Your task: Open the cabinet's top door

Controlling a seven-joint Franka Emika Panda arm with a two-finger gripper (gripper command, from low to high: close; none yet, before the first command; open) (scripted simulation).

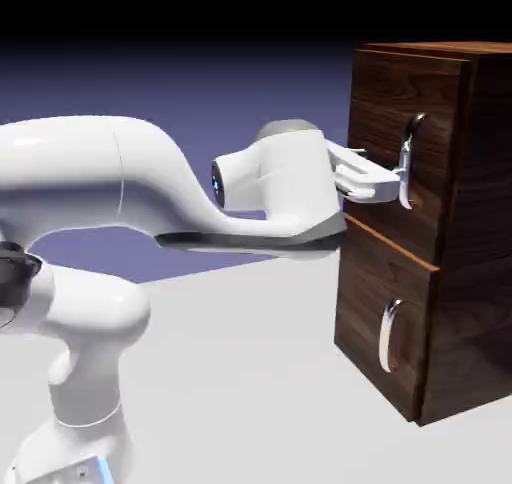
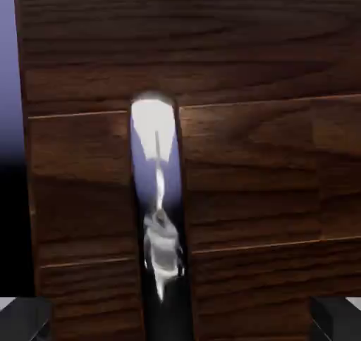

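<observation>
Gripper (image 1: 392, 182) open, straddling top door (image 1: 385, 122) handle (image 1: 407, 160).

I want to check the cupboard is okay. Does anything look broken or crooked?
Nothing stands out. The cabinet stands upright, the top door and the lower door both look shut, and each silver handle is in place. The gripper is at the top handle, jaws open.

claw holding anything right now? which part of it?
Nothing held. The white arm's claw is open at the top door's curved silver handle; its grey fingertips stand wide apart either side.
</observation>
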